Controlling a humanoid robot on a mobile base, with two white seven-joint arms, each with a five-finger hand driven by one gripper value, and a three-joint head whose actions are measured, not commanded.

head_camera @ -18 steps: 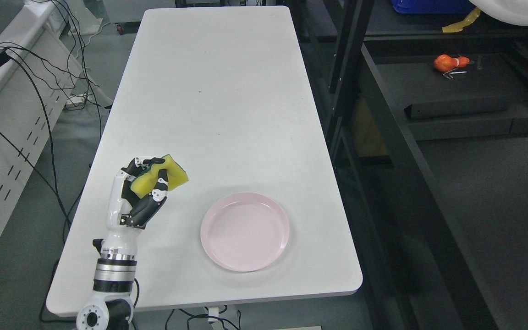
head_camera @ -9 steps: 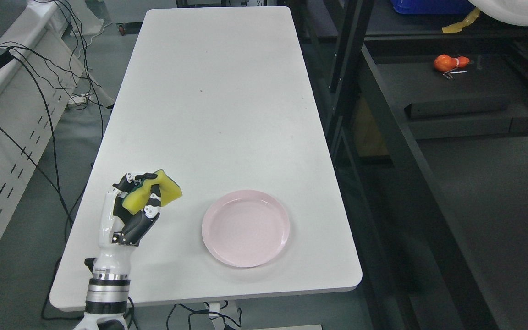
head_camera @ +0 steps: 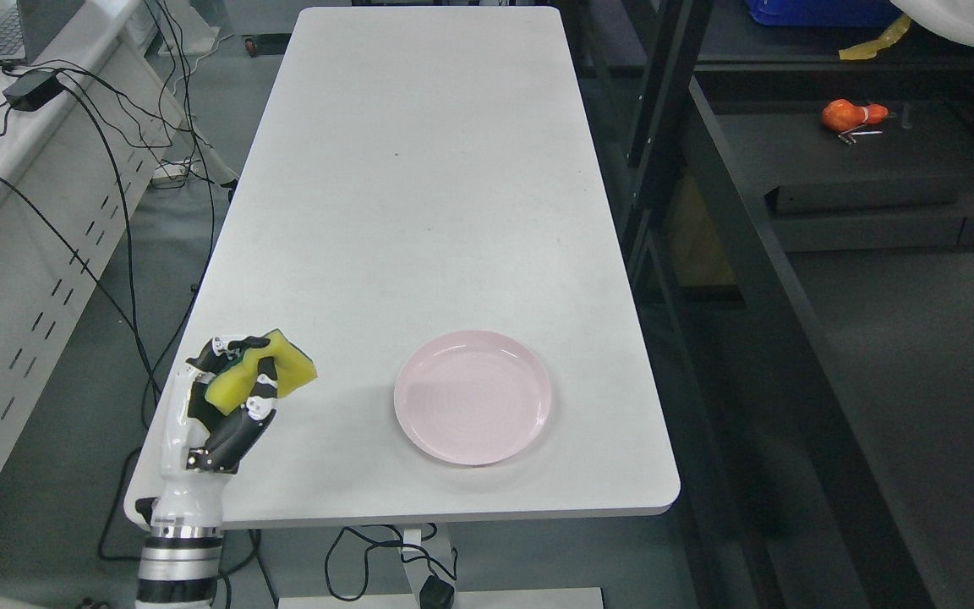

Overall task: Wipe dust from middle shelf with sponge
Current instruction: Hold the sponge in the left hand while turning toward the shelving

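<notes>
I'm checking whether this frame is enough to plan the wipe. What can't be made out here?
- Head view: the sponge is partly covered by the left hand, so its underside is hidden.
- The dark shelf rack is cut off by the right and top edges; which level is the middle one is unclear.
- The orange object on it is too small to identify.
- The right hand is out of view.
</notes>
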